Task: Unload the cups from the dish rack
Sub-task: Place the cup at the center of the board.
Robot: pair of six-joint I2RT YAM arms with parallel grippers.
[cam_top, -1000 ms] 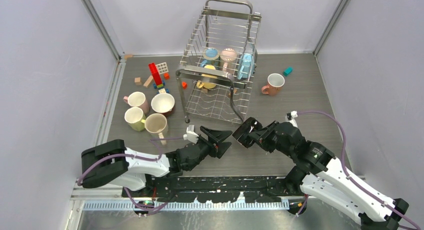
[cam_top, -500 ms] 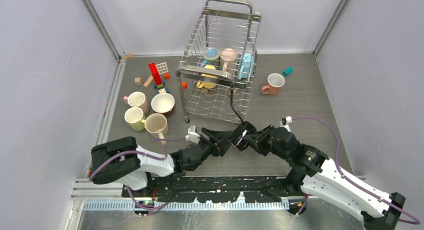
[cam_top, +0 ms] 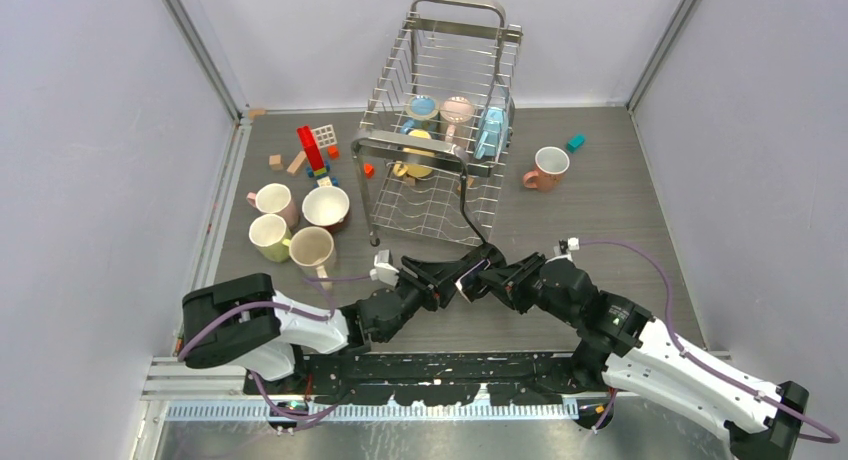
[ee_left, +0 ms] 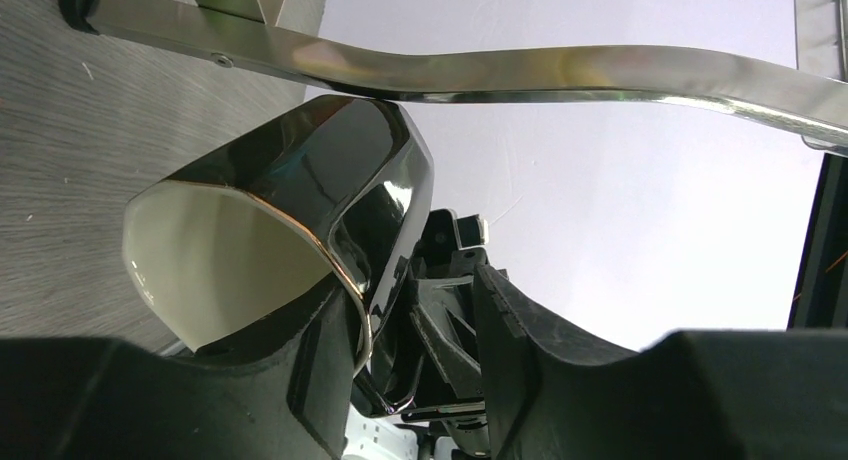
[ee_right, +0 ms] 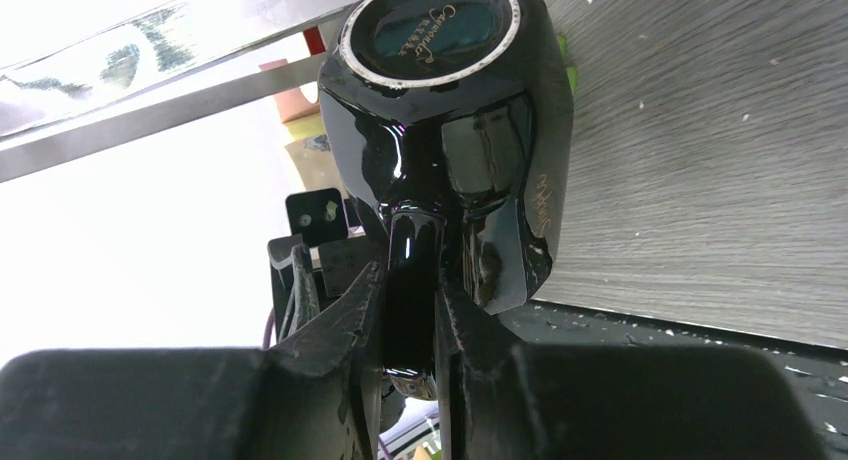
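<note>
I reckon I'm mid hand-over of the glossy black ceramic mug (ee_right: 450,130), just in front of the silver wire dish rack (cam_top: 410,145): my right gripper (ee_right: 410,280) is clamped on its handle, while my left gripper (ee_left: 410,320) stands with jaws apart astride its rim and must clamp before the right lets go.

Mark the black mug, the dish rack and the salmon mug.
black mug (ee_right: 470,150), right wrist view, glossy side.
dish rack (cam_top: 445,65), top external view, back wire wall.
salmon mug (cam_top: 549,165), top external view, open mouth.
</note>
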